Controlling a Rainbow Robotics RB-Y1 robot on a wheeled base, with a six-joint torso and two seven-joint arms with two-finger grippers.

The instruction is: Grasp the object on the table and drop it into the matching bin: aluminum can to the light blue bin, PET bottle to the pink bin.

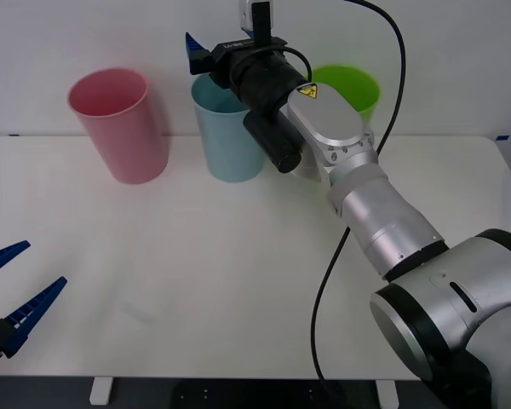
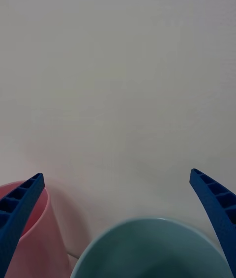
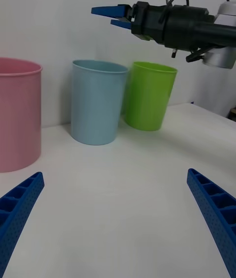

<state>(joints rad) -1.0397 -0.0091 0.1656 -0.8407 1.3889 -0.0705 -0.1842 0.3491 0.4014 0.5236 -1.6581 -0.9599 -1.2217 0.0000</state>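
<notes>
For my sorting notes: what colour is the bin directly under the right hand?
Light blue. The bin shows best in the left wrist view, below the open right hand.

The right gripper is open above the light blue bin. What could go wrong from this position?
1. The right gripper hangs open close above the light blue bin; a careless, low retreat might tip it or the lime green bin beside it.
2. The black cable loops loosely beside the arm and could perhaps drag or catch.
</notes>
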